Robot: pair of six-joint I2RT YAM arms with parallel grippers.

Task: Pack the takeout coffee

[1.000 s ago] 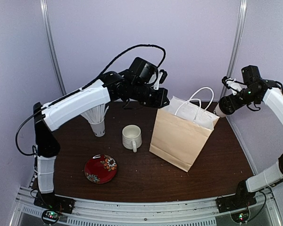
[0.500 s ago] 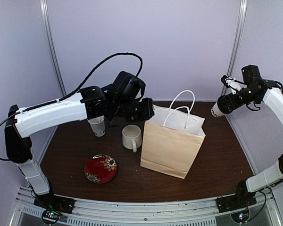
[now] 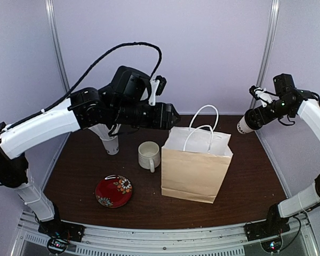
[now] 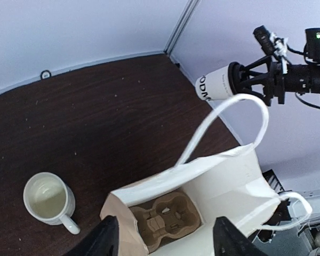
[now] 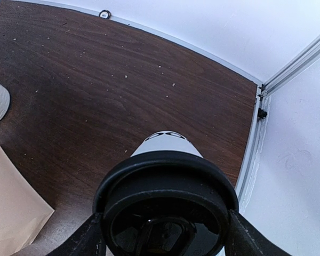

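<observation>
Right now my right gripper [image 3: 250,121] is clamped round the takeout coffee [image 4: 216,86], its fingers on either side just below the black lid [image 5: 165,197]; the cup hangs in the air up and to the right of the paper bag [image 3: 194,165], lying nearly on its side with its base aimed towards the bag, touching neither the bag nor the table [image 3: 245,176]; my left gripper [image 4: 168,237] hovers over the bag's rear left rim with its fingers spread and nothing between them, and its camera looks at a slant into the mouth at a cardboard carrier [image 4: 165,218] on the bottom; the step in hand, as I judge it, is carrying the cup over that opening and setting it down; to do it well I should turn the cup upright before it passes the rim, come in between the white handles [image 4: 256,112] rather than through a loop, sink it straight into a well of the carrier, and let go only once the base is seated; the left side could steady the rim if the paper sags; by my count: one bag with two handles, one carrier, one lidded coffee, one white mug [image 3: 149,155], one red plate [image 3: 113,191], one cup of straws [image 3: 111,143]
</observation>
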